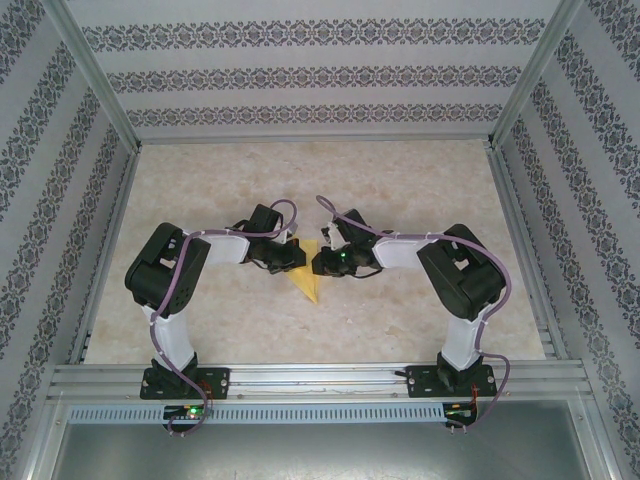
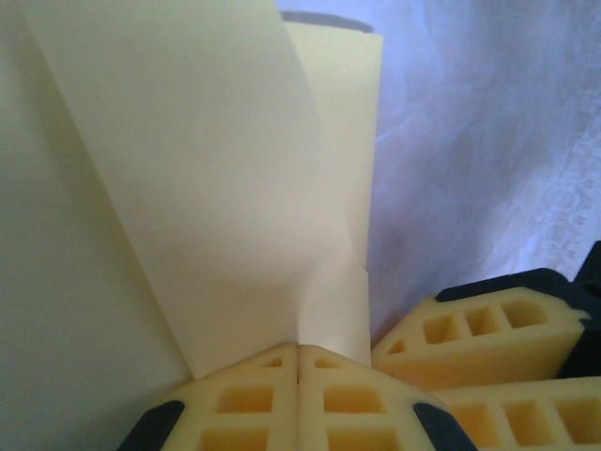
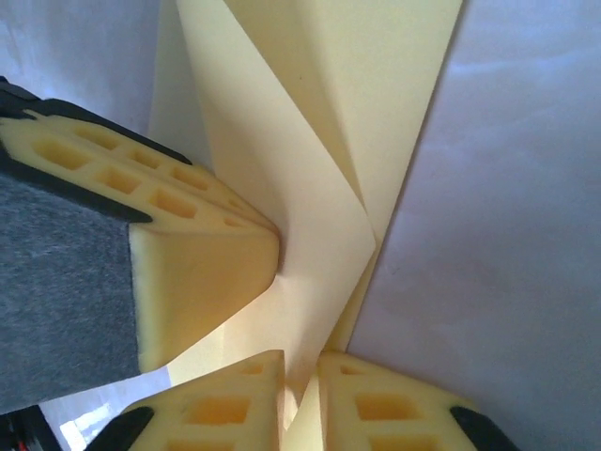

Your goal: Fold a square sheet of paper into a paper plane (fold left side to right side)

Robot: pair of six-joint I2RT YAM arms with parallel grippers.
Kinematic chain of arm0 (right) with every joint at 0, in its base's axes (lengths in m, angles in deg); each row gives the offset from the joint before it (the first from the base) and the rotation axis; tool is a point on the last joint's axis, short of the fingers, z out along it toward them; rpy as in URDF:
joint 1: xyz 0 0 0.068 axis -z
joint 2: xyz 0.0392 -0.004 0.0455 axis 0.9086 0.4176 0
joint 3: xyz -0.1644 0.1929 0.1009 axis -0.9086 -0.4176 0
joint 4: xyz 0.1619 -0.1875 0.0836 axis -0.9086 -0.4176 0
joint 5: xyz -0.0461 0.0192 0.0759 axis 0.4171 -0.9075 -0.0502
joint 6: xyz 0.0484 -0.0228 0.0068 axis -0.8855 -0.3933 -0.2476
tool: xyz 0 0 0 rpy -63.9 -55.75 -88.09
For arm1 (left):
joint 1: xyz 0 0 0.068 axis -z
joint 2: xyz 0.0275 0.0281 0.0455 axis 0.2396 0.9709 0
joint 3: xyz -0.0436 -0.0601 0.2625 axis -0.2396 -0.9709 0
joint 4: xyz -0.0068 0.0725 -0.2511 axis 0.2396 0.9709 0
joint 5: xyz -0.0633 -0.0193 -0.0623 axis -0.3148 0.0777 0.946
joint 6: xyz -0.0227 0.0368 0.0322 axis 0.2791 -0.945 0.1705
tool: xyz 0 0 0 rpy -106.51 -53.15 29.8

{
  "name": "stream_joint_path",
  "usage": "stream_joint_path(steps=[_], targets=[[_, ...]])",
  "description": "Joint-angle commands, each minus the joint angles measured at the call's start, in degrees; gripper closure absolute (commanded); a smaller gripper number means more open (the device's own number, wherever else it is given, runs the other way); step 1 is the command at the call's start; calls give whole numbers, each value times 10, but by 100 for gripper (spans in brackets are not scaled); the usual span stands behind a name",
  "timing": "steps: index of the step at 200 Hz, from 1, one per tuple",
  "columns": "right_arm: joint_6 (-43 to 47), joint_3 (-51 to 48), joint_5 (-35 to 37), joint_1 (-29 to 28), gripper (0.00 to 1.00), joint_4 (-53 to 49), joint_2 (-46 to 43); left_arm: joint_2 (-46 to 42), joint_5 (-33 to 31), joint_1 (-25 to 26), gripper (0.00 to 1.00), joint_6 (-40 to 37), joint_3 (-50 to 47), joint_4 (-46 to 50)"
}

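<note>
At the centre of the table (image 1: 420, 190), the left gripper (image 2: 299, 355) clamped shut on the folded yellow paper (image 1: 312, 280) while the right gripper (image 3: 300, 376) had its jaws a sliver apart around the paper's edge; a clean fold likely needed a firm left pinch and matched edges.

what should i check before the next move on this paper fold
1. left gripper shut on the paper: ok, its jaws meet with the paper pinched between them.
2. right gripper grip on the paper: cannot tell, its jaws stand slightly apart with paper between them.
3. clearance between the two grippers: cannot tell, they crowd close together at the same part of the paper.
4. paper free of tears: ok on the parts in view.
5. paper's shape: ok, in the top view it is a pointed form, tip toward the near edge of the table.
</note>
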Motion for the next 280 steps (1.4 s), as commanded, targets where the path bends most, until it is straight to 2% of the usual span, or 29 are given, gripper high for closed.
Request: stream_joint_path(steps=[1, 36, 51, 64, 110, 153, 280], targets=[[-10, -4, -9, 14, 79, 4, -29, 28, -52, 2, 100, -4, -28, 42], [-11, -10, -5, 24, 70, -3, -65, 28, -51, 2, 100, -2, -30, 38], [-13, -19, -11, 24, 69, -5, -84, 28, -51, 2, 100, -1, -30, 36], [-18, -30, -23, 23, 72, -5, -98, 28, -49, 2, 100, -1, -29, 36], [-63, -79, -68, -25, 100, 20, -117, 29, -52, 2, 100, -1, -27, 38], [-87, -78, -55, -73, 100, 50, -88, 29, -52, 2, 100, -1, -26, 37], [-84, -95, -34, -82, 100, 38, -56, 29, -56, 2, 100, -2, -22, 44]])
